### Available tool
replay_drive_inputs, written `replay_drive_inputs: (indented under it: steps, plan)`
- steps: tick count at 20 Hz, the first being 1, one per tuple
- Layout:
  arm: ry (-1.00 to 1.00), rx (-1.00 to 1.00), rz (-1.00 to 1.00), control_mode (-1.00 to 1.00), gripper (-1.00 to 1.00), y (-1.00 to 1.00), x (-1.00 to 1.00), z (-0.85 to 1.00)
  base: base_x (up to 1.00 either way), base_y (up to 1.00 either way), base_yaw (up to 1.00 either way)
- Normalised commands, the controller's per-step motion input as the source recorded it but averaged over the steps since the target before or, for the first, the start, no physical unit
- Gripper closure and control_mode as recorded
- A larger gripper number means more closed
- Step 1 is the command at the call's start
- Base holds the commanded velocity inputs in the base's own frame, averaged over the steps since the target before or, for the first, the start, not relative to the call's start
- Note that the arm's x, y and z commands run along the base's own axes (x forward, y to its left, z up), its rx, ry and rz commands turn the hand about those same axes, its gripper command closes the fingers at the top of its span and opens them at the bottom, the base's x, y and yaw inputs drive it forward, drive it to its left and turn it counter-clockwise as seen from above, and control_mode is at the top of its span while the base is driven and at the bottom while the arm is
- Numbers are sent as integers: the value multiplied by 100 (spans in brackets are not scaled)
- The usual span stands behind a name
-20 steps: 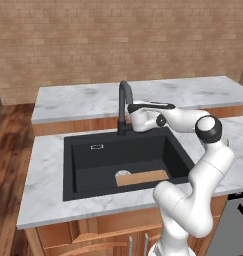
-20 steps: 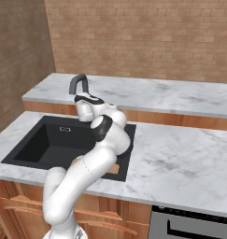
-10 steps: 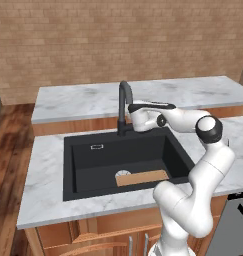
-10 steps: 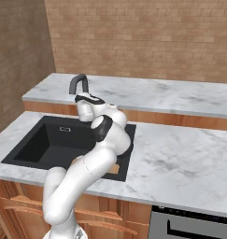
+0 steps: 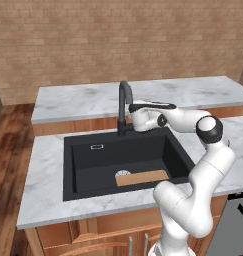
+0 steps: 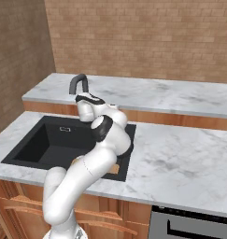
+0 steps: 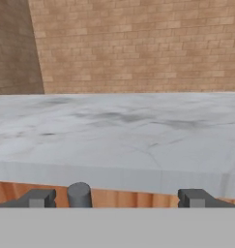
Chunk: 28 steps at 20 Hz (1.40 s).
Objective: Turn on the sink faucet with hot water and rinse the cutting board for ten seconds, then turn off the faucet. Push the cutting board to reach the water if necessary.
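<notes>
The claw (image 7: 116,197) sits level at the base of the sink faucet (image 5: 124,107), its 2 fingertips (image 7: 37,197) spread wide with a small dark stub — probably the lever handle (image 7: 79,194) — just inside the left one, likely lined up to push it toward hot. No water runs. The cutting board (image 5: 142,177) lies flat in the sink (image 5: 83,165) near the front wall, touching the pale drain (image 5: 122,173), well forward of the spout, so it may need pushing.
</notes>
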Motion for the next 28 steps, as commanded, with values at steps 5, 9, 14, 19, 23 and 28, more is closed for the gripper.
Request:
replay_drive_inputs:
  steps: [5,9,14,19,23,28]
  plan:
    - [0,0,0,-100,-100,0,4,0,0,0,0]
    - [0,0,0,-100,-100,0,9,0,0,0,0]
    - [0,0,0,-100,-100,0,5,0,0,0,0]
    - [0,0,0,-100,-100,-4,0,0,0,0,0]
    - [0,0,0,-100,-100,-14,0,0,0,0,0]
    - [0,0,0,-100,-100,-21,0,0,0,0,0]
